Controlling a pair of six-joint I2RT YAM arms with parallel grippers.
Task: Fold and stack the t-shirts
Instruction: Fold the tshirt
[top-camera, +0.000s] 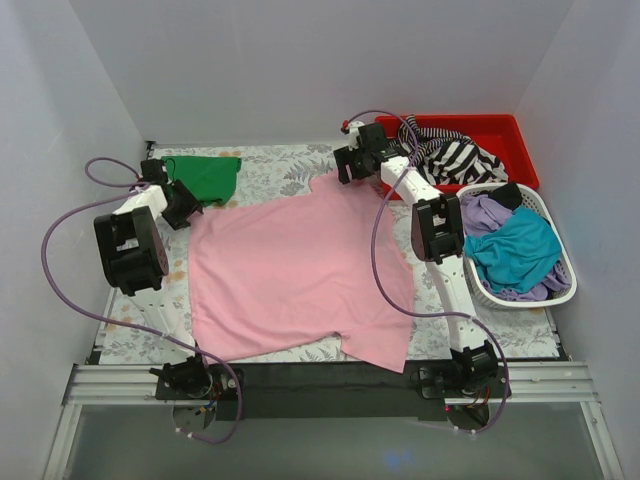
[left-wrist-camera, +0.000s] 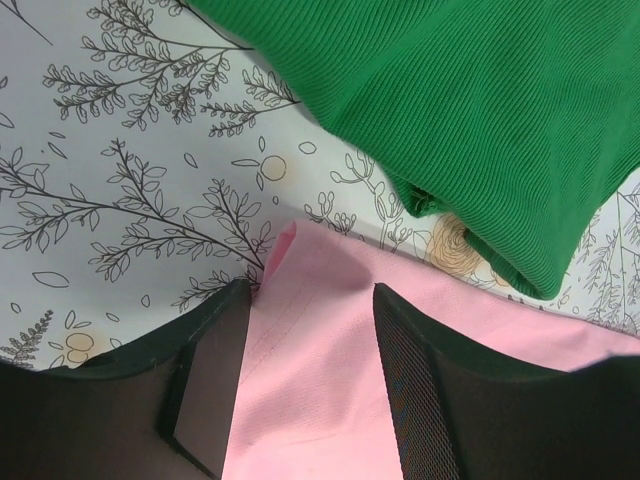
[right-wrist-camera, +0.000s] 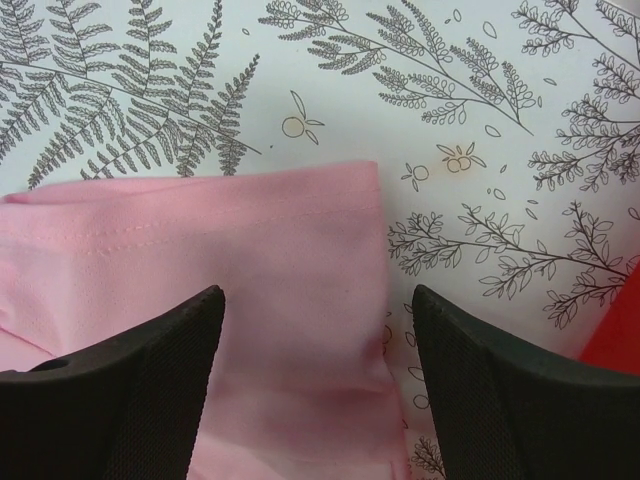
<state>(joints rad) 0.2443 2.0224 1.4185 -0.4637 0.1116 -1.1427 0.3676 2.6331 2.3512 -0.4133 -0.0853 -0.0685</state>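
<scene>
A large light pink t-shirt (top-camera: 300, 270) lies spread flat across the middle of the table. A dark green t-shirt (top-camera: 207, 176) lies folded at the back left. My left gripper (top-camera: 183, 206) is open at the pink shirt's far left corner. In the left wrist view the pink cloth (left-wrist-camera: 320, 330) lies between the spread fingers (left-wrist-camera: 210, 380), with the green shirt (left-wrist-camera: 470, 110) just beyond. My right gripper (top-camera: 350, 165) is open over the pink shirt's far right sleeve. In the right wrist view the pink hem (right-wrist-camera: 250, 250) lies between the wide-apart fingers (right-wrist-camera: 480, 390).
A red bin (top-camera: 505, 135) at the back right holds a black-and-white striped shirt (top-camera: 455, 155). A white basket (top-camera: 560, 285) at the right holds teal (top-camera: 515, 250) and purple (top-camera: 485, 213) shirts. The floral table cover (top-camera: 280, 165) shows around the shirts. White walls close in the sides.
</scene>
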